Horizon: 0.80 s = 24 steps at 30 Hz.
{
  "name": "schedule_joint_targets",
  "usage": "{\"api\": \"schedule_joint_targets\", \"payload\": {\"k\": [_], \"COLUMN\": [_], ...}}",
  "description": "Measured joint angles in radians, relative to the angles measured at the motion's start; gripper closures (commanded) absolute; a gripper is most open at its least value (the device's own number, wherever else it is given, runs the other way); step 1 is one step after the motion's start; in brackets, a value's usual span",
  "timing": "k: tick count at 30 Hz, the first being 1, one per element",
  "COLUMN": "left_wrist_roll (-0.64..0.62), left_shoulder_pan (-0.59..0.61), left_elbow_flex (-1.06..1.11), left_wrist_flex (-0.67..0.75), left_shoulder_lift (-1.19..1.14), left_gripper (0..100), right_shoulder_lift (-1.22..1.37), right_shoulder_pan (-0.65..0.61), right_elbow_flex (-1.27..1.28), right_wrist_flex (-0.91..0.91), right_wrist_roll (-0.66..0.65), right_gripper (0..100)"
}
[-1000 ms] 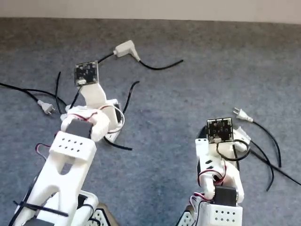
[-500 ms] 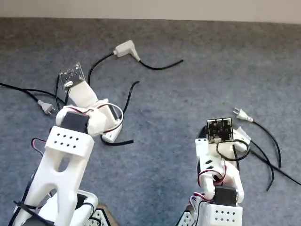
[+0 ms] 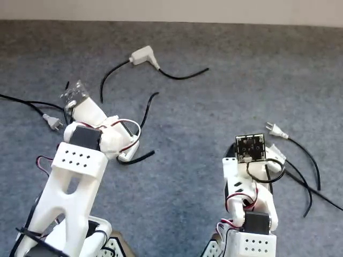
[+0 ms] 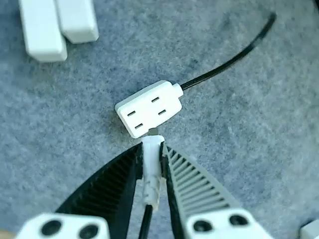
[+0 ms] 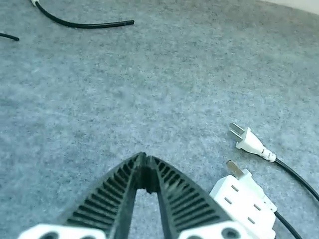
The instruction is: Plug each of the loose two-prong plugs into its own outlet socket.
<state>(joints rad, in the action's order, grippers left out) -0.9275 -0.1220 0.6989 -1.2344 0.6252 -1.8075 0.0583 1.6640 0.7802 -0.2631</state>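
**Lining up a gripped plug with its socket**

Shows, from the left wrist, the left gripper (image 4: pixel 152 149) with black ribbed jaws clenched on a small white two-prong plug (image 4: pixel 152 167), black cord trailing back between them. Places the plug's front end touching, or all but touching, the near edge of a white rectangular outlet socket block (image 4: pixel 148 108) lying flat on grey carpet (image 4: pixel 259 129), four slots facing the camera. Cannot make out the prongs. Shows the right gripper (image 5: pixel 145 162) pressed shut on nothing above the carpet, near a second loose white plug (image 5: pixel 249 143) and, just beside it, a second white socket block (image 5: pixel 244 196). Probably calls for shifting the plug over one slot pair, squaring the prongs to the slots, then pressing straight in with a firm grip. Risks nudging the light block away.
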Motion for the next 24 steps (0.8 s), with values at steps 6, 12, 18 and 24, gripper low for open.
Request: {"api": "schedule_joint_targets", "payload": {"k": [6, 12, 18, 24], "left_wrist_roll": [-0.12, -0.146, -0.129, -0.123], "left_shoulder_pan": [0.002, 0.058, 0.078, 0.075], "left_elbow_flex": [0.023, 0.084, 0.072, 0.003], "left_wrist_flex": [0.037, 0.103, 0.107, 0.109], "left_shoulder_lift": [0.0, -0.012, -0.183, -0.285], "left_gripper": [99, 99, 99, 99], "right_shoulder_lift": [0.0, 0.0, 0.0, 0.0], "right_shoulder_pan": [0.0, -0.018, -0.018, -0.018], "right_elbow_flex": [0.0, 0.0, 0.0, 0.0], "right_wrist_flex": [0.0, 0.0, 0.0, 0.0], "right_wrist_roll": [0.0, 0.0, 0.0, 0.0], "right_gripper": [99.1, 99.1, 99.1, 99.1]}}
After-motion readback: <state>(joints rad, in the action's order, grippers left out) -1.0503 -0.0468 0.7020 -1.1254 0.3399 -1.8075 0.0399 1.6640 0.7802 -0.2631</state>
